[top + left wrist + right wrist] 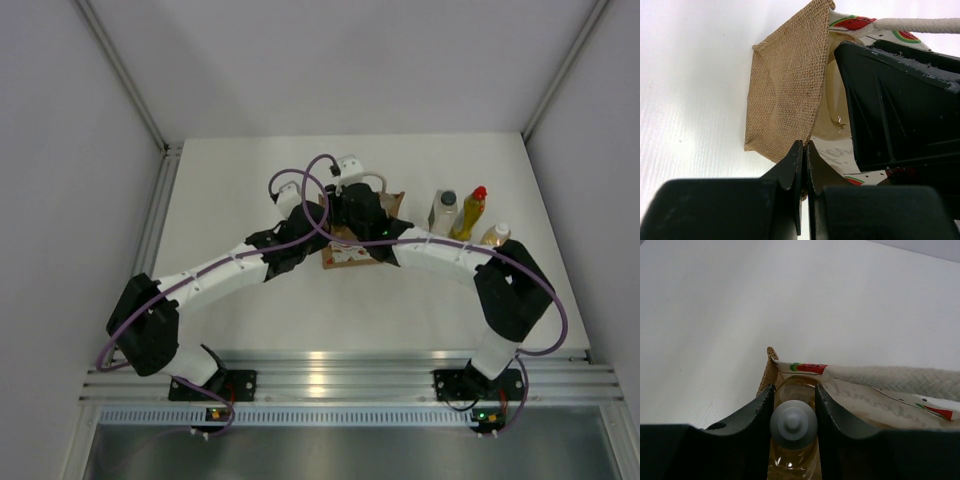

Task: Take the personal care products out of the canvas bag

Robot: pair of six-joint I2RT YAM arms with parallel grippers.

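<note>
The canvas bag (352, 257) stands mid-table, mostly covered by both grippers. My left gripper (318, 217) is shut on the bag's burlap rim; in the left wrist view its jaws (805, 146) pinch the fabric edge of the bag (785, 90). My right gripper (362, 215) reaches into the bag's mouth and is shut on an amber bottle (793, 424) with a pale cap, still inside the bag (768, 371). A clear bottle with a dark grey cap (445, 211), a yellow bottle with a red cap (470, 213) and an amber bottle with a white cap (495, 236) stand to the right of the bag.
The bag's white rope handle (890, 375) runs beside my right fingers and also shows in the left wrist view (920, 25). My right gripper's black body (900, 110) fills the bag's mouth. The three standing bottles are near the table's right edge (560, 260).
</note>
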